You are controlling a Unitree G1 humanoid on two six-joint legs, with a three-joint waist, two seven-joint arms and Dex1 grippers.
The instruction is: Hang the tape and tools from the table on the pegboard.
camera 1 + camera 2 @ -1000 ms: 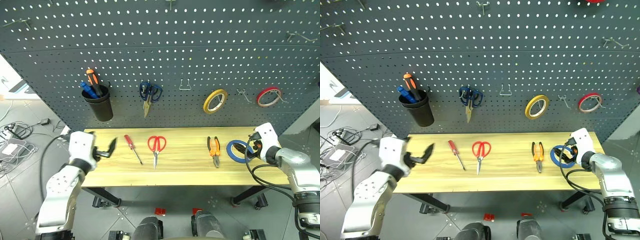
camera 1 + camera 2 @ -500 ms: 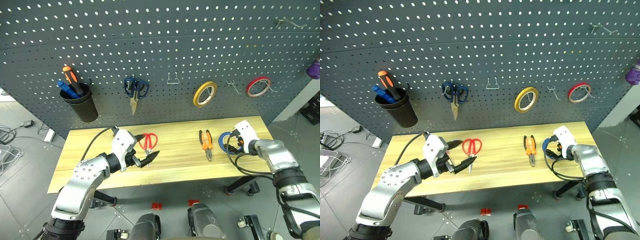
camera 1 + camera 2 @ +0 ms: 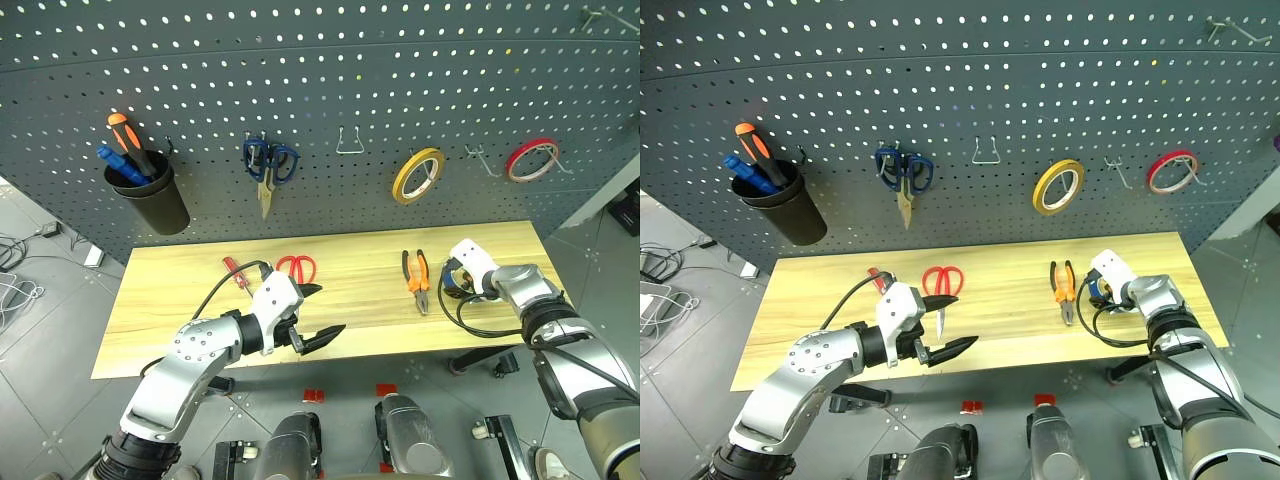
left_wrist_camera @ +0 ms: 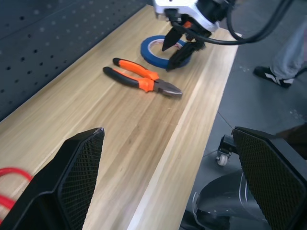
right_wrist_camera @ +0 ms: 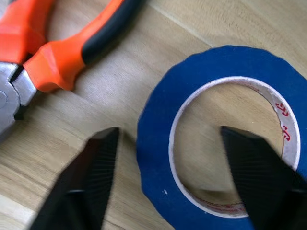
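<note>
Straddling the blue tape [image 5: 216,158] rim, your right claw [image 4: 180,45] isn't clenched yet.
Your left claw [image 3: 318,315] hovers spread wide over the surface [image 3: 360,310], pliers [image 3: 417,278] beside the tape.

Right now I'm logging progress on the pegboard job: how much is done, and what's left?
Nothing from the light wooden table hangs on the dark grey pegboard yet. In hand: the right tool straddles the flat blue tape ring's rim, one finger inside, not closed on it. Left: the tape, orange-and-black pliers, red-handled scissors and small red-handled screwdriver. The left tool is open and empty.
</note>
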